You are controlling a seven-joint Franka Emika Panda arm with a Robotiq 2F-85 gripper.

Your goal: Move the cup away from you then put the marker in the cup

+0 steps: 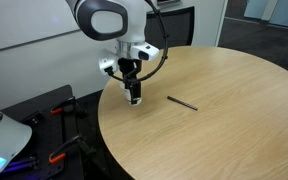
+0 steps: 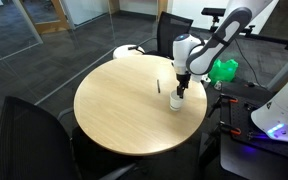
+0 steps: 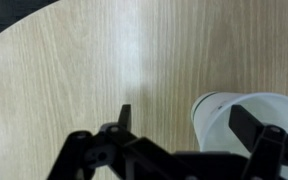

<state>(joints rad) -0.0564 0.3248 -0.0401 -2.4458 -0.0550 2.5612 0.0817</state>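
Observation:
The white cup [image 3: 216,118] stands upright on the round wooden table, near the edge on the robot's side. It also shows under the gripper in both exterior views [image 1: 137,100] [image 2: 176,103]. My gripper [image 3: 184,120] is low over it and open. One finger is above the cup's opening and the other is outside over bare table, so the cup's near wall lies between them without being pinched. The gripper also shows in both exterior views [image 1: 133,90] [image 2: 180,88]. The dark marker [image 1: 182,102] [image 2: 157,86] lies flat on the table a short way from the cup, out of the wrist view.
The round wooden table [image 1: 224,130] [image 2: 124,110] carries only the cup and the marker. Dark office chairs [image 2: 169,28] stand around it, one close at the front [image 2: 29,135]. A green object [image 2: 224,70] and equipment sit beside the robot base.

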